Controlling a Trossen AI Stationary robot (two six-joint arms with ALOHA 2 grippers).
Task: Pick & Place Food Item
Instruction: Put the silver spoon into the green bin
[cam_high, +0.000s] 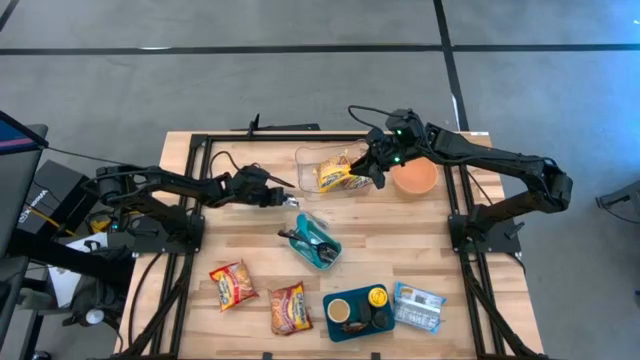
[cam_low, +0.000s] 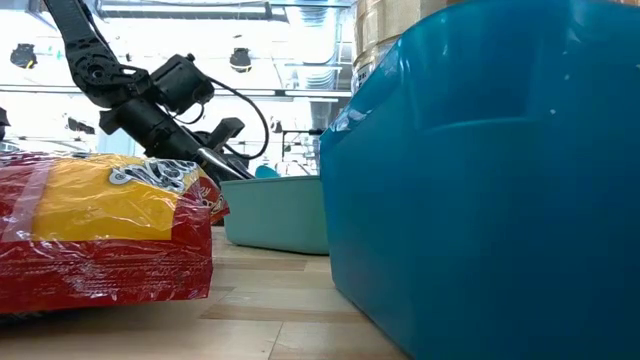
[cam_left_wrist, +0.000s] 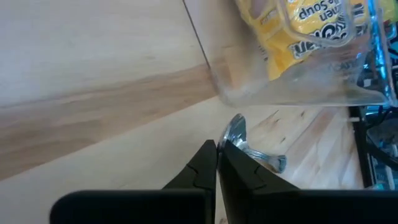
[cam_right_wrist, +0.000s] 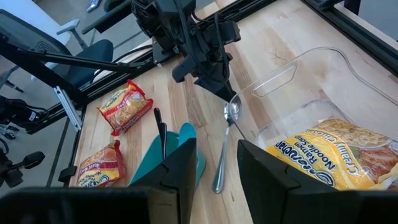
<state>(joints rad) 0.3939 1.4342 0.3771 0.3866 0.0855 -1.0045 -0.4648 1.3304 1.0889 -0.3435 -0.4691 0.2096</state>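
Overhead, I see the yellow noodle packet (cam_high: 333, 177) lying in the clear container (cam_high: 310, 158) under my right tool (cam_high: 372, 168).
Right wrist: packet (cam_right_wrist: 336, 158) crinkled, glossy, dark lettering; that tool's fingers part-spread, empty. Left wrist: left tool (cam_left_wrist: 217, 155) closed on a spoon's bowl.

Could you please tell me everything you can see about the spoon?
The spoon is shiny metal, with an oval bowl and a slim handle. It is held just above the wooden table, alongside the clear plastic container with the yellow noodle packet, its handle running toward the teal tray. The left gripper, shut, holds the spoon's bowl.
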